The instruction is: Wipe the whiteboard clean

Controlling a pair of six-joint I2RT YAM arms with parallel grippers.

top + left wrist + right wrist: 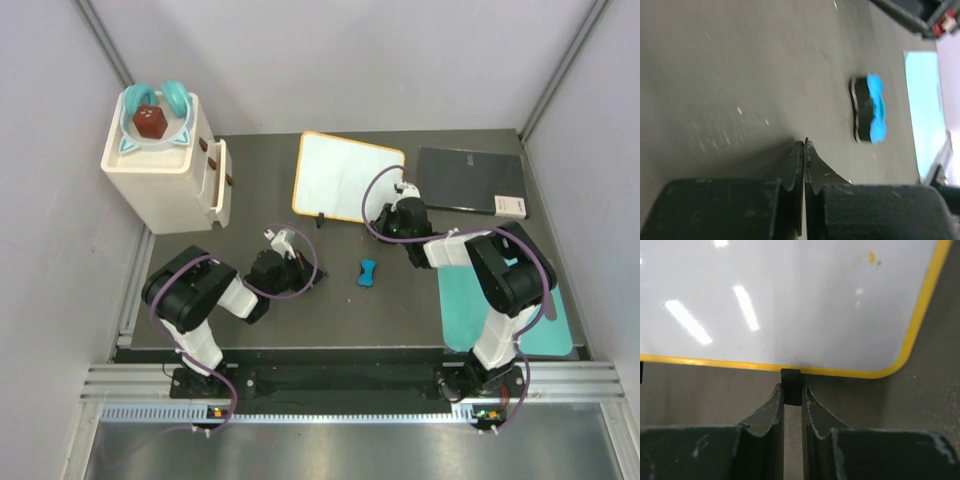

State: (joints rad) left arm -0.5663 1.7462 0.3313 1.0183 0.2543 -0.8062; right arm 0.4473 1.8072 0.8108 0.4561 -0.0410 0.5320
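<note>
The whiteboard [345, 175], white with a yellow-orange frame, lies flat at the back middle of the table. In the right wrist view the whiteboard [790, 300] fills the top, with a faint yellow mark near its right corner. My right gripper [387, 213] [792, 392] is shut on the black foot [790, 384] on the board's near long edge. A blue and black eraser [368, 272] [870, 115] lies on the table in front of the board. My left gripper [312, 277] [804, 146] is shut and empty, low over the table just left of the eraser.
A dark grey slab [470, 180] lies right of the board. A teal mat [465, 300] [925, 110] lies at the near right. A cream drawer unit [165, 170] stands at the back left with teal headphones [150, 122] on top.
</note>
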